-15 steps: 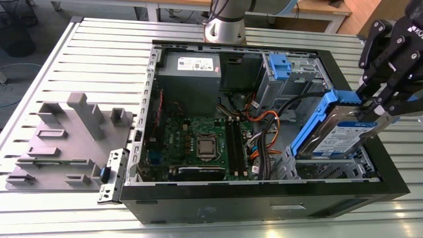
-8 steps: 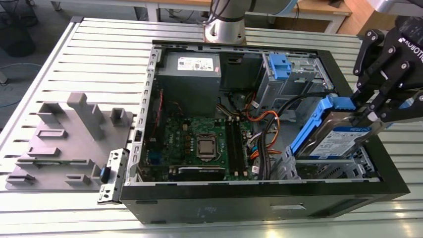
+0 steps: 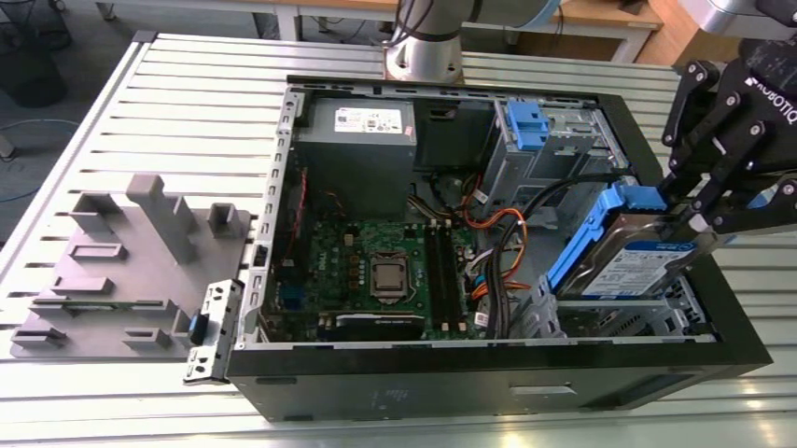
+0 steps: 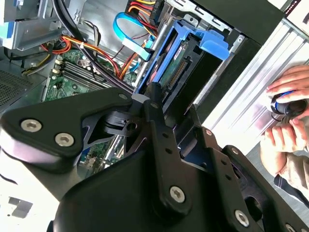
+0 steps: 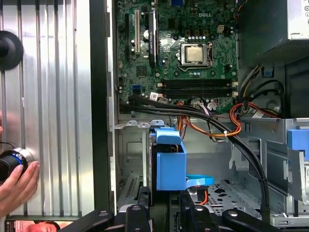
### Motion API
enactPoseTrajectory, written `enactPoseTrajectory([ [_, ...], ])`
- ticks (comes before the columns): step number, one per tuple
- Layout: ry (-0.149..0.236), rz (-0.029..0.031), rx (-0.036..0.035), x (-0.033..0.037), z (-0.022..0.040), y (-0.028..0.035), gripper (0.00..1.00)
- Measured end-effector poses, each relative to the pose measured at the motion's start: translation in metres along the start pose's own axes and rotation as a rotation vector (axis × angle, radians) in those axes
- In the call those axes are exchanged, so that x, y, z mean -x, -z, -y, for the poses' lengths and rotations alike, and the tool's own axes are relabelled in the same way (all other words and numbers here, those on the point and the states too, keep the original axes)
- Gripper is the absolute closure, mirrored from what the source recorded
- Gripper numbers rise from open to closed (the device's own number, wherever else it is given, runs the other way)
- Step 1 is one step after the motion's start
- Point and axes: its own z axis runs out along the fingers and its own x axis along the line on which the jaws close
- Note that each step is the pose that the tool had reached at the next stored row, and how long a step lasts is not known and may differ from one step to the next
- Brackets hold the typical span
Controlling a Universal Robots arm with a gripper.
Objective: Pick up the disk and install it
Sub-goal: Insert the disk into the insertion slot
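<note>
The disk (image 3: 629,261) is a silver drive with a blue-and-white label and blue side rails. It hangs tilted over the drive cage (image 3: 678,303) at the open computer case's corner, on the exterior view's right. My black gripper (image 3: 689,213) is shut on its raised end. In the second wrist view the disk (image 4: 176,67) shows edge-on beyond the gripper's linkages, with its connector end visible. In the first wrist view the disk's blue rail (image 5: 170,164) stands between my fingers (image 5: 140,215), just above the metal cage floor.
The open case (image 3: 498,373) holds a motherboard (image 3: 373,271), a grey power supply (image 3: 361,131), orange and black cables (image 3: 498,233) beside the cage, and a blue clip (image 3: 528,126) on the far bay. A grey fixture (image 3: 137,252) lies at the exterior view's left. A person's hand (image 4: 289,96) rests beside the case.
</note>
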Motion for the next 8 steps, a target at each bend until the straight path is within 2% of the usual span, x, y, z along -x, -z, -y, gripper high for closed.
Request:
enactPoseTrajectory([
  [3,0.000,0.0004,0.0000,0.0000,0.0000,-0.0017,0.65],
  [8,0.000,-0.0001,0.0000,0.0000,0.0000,-0.0105,0.65],
])
